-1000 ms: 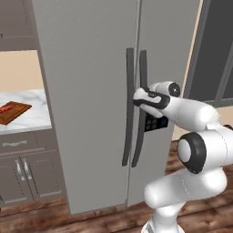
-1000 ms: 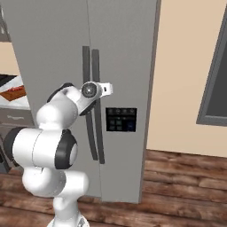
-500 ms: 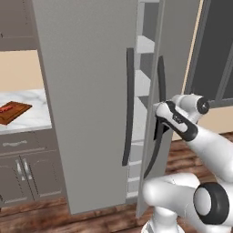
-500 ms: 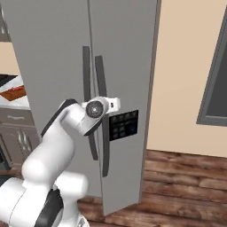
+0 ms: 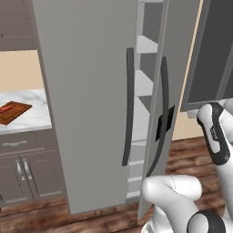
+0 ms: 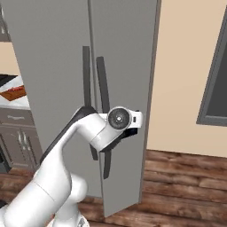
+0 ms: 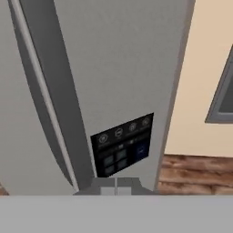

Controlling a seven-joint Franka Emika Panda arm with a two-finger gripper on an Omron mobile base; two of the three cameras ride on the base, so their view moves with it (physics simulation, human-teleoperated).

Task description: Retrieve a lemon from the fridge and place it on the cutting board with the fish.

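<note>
The grey fridge [image 5: 86,91] [image 6: 124,53] has its right door [image 5: 177,68] swung partly open, so white inner shelves [image 5: 145,45] show in the gap. The lemon is hidden. My gripper [image 7: 116,187] [image 6: 138,120] is shut with nothing between its tips. It sits close to the front of the open door, just below the dark control panel [image 7: 123,145] and right of the long dark handle [image 7: 54,113]. The reddish cutting board [image 5: 13,111] [image 6: 13,94] lies on the marble counter [image 5: 32,118] far to the left, and the red fish [image 5: 5,109] lies on it.
Grey cabinets and drawers [image 5: 22,168] stand under the counter, left of the fridge. A dark window [image 5: 214,50] [image 6: 217,88] is set in the beige wall to the right. The open door juts out over the wooden floor [image 6: 186,177].
The fridge's right door has swung further open as my hand drew back and down. My gripper went from partly open to shut.
</note>
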